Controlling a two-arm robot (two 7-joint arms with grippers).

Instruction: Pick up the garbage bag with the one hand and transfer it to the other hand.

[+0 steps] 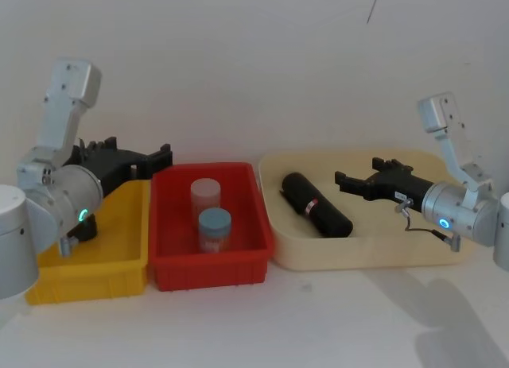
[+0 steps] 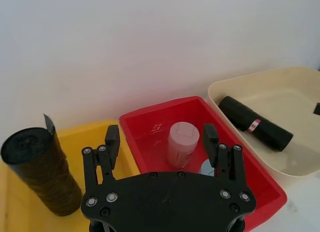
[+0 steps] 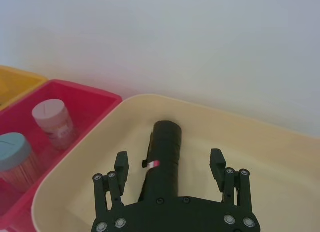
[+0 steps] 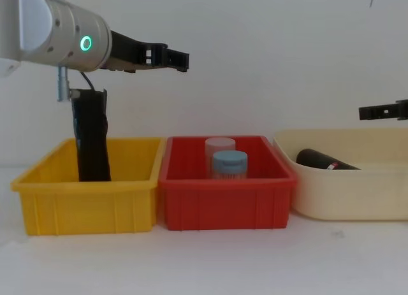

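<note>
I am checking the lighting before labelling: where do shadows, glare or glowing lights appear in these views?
Head view: the right arm throws a soft grey shadow on the white table; the right gripper hovers open over the cream tray. Chest view: the green ring light glows behind the open left gripper. Right wrist view: the garbage bag shows no glare.
</note>
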